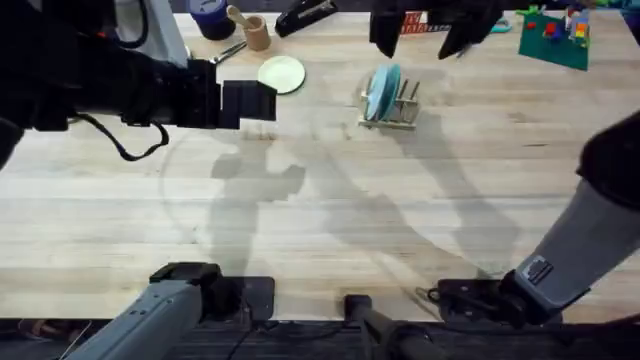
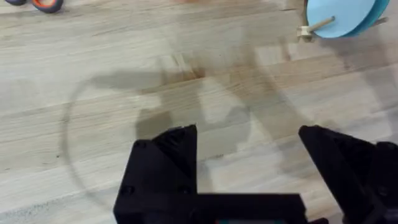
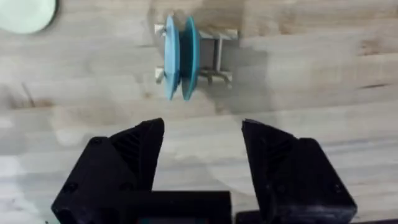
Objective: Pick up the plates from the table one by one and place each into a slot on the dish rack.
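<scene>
Butcher-block surface (image 1: 330, 200), pale plank grain, matte. Dish rack (image 1: 402, 110): small, pale wood, upright dowel pegs. Two blue plates stand on edge in its slots, pale blue plate (image 3: 171, 57) beside sky blue plate (image 3: 189, 56); the right wrist view separates them, overhead merges them. Cream plate (image 1: 281, 73) lies flat, left of the rack, apart. Left pincer (image 2: 249, 143): black fingers spread, empty. Right pincer (image 3: 203, 149): spread, empty; overhead it is probably the dark blur behind the rack.

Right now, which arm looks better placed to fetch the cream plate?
Probably the left: its gripper hangs open just beside the cream plate, while the right gripper faces the dish rack.
</scene>
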